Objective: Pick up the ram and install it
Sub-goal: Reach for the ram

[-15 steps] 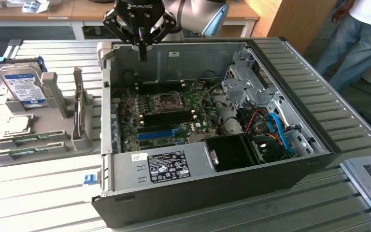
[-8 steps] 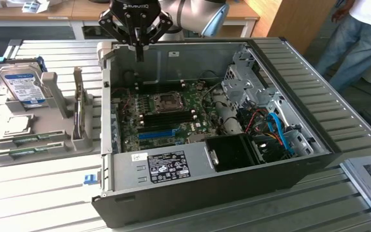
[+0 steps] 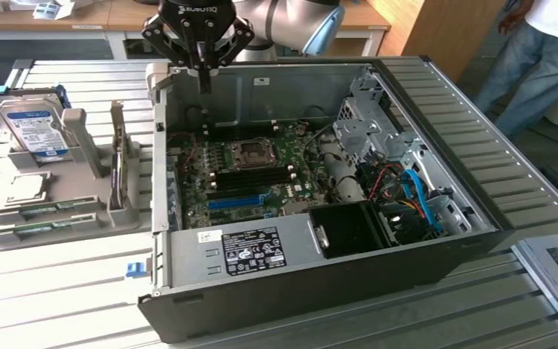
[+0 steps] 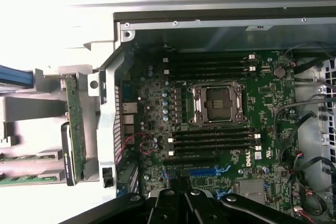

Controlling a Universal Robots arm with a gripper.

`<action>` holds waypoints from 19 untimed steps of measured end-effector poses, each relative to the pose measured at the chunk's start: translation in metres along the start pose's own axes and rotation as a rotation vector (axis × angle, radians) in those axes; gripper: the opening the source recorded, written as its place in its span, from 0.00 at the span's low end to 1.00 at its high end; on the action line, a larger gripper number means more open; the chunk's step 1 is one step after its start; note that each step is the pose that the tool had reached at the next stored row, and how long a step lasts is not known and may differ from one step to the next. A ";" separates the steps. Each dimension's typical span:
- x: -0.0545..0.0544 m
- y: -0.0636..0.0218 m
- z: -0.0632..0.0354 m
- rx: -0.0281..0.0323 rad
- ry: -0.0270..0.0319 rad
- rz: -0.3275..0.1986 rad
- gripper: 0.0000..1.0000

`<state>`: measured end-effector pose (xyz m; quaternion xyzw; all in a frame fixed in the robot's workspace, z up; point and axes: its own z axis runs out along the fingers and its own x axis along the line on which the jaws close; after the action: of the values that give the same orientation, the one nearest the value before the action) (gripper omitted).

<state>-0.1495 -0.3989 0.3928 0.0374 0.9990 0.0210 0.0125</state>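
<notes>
Judging by its build, the ram (image 3: 44, 209) should be light and stiff, a thin green board that will not sag but could crack or shed a chip if squeezed on its faces or twisted. It lies flat in a grey holder (image 3: 75, 138) on the tabletop (image 3: 66, 291), at the exterior view's left of the open computer case (image 3: 289, 283), with a second like stick (image 3: 37, 231) just beside it. The long bare edges look the safest place to pinch, near the middle so the stick stays level; the gilt contact edge and the small chips are best left untouched. An upright expansion card (image 3: 117, 171) stands close by in the same holder, so room for the fingers on that side looks tight.

The arm hangs over the case's far rim, wrist pointing straight down. Its end effector (image 3: 204, 86) is clenched, fingers pressed together with nothing visible between them, well apart from the ram. From the wrist view the end effector (image 4: 179, 195) looks down on the motherboard (image 4: 220, 145), whose dark memory slots (image 4: 212, 137) lie empty beside the processor socket (image 4: 218, 103).
</notes>
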 end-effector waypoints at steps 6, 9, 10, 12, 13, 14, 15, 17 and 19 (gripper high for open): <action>0.004 -0.0003 0.0002 0.0006 0.0001 0.000 0.10; 0.006 -0.0005 0.0004 0.0007 0.0000 0.000 0.10; 0.007 -0.0005 0.0005 0.0007 0.0000 0.000 0.10; 0.008 -0.0007 0.0007 0.0008 0.0000 0.000 0.10; 0.009 -0.0008 0.0007 0.0010 0.0001 0.000 0.10; 0.011 -0.0009 0.0008 0.0011 0.0000 0.000 0.10; 0.012 -0.0010 0.0009 0.0011 -0.0001 0.000 0.10; 0.014 -0.0011 0.0010 0.0017 0.0000 0.000 0.10; 0.017 -0.0013 0.0010 0.0027 -0.0001 0.000 0.10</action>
<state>-0.1662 -0.3988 0.3913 0.0374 0.9990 0.0197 0.0125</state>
